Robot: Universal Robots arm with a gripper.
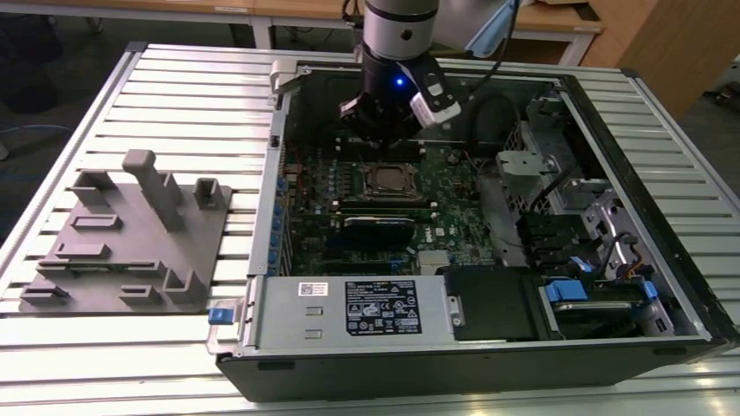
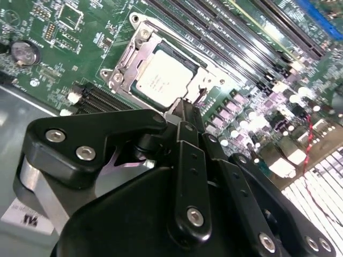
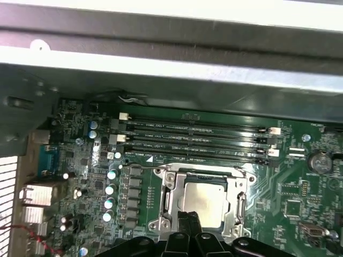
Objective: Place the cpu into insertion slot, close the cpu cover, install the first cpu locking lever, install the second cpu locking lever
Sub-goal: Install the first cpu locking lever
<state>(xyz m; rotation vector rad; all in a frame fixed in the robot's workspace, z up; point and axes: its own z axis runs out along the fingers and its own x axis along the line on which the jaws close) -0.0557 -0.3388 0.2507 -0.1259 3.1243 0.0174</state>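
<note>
Second wrist view: the flat square silver-topped cpu [image 2: 163, 75] sits in the black-rimmed square insertion slot [image 2: 179, 53], and the thin metal cpu cover [image 2: 124, 60] looks lowered around it. My end effector [image 2: 185, 107], fingers together and empty, hovers at the socket's edge. I judge the lever step is in hand; it calls for fine contact.

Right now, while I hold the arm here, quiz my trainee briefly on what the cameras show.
1. True or false: the cpu sits in the insertion slot.
2. The gripper is nearest to: A the drive bay, B the cpu cover, C the power supply.
3. Fill in: the grey fixture block lies on the exterior view's ____ of the computer case.
Key: 1 true; 2 B; 3 left.
</note>
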